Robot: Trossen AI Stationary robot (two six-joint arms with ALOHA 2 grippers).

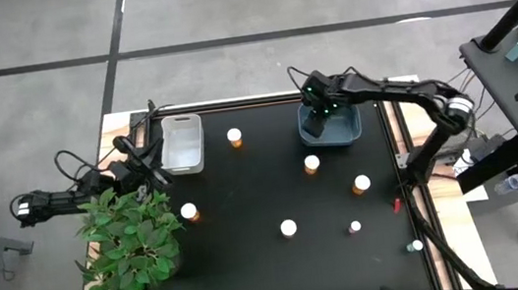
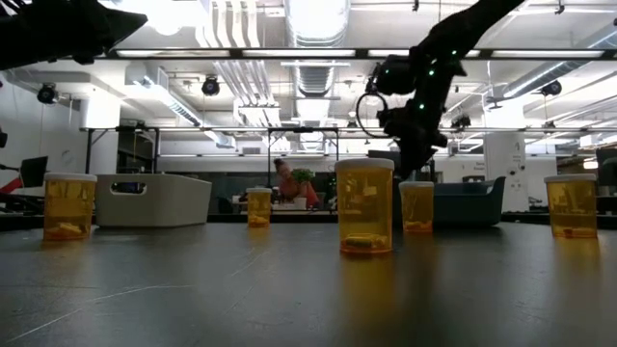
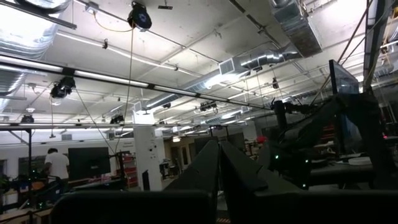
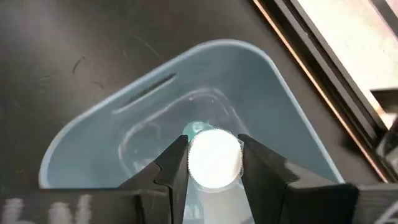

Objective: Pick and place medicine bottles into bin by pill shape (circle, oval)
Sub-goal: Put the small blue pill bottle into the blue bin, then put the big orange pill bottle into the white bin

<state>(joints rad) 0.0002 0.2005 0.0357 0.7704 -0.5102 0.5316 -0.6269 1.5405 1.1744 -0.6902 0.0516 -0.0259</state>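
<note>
— Where is the bottle you are carrying?

— Your right gripper (image 4: 213, 163) has a small round medicine bottle with a white ribbed cap (image 4: 214, 158) clamped between its jaws, cap facing the wrist camera. It hangs directly over the blue plastic bin (image 1: 329, 123) at the far right of the black worktop (image 1: 264, 189), above the bin's open inside.

— And the other bottles?

— From above you can see the rest standing upright and well apart on the worktop: one orange-amber bottle with a white cap (image 1: 234, 137) just beside the white plastic bin (image 1: 182, 141), another (image 1: 312, 164) in front of the blue bin, one (image 1: 362, 185) nearer the right edge, one (image 1: 188, 212) next to the leafy green potted plant (image 1: 129, 236), one (image 1: 288, 228) near the middle, and tinier pale ones (image 1: 355, 225) toward the near side.

— What about your left arm?

— Your left gripper (image 3: 219, 163) waits off the worktop's left side, behind the plant, jaws pressed together with nothing between them, pointing out into the room.
</note>
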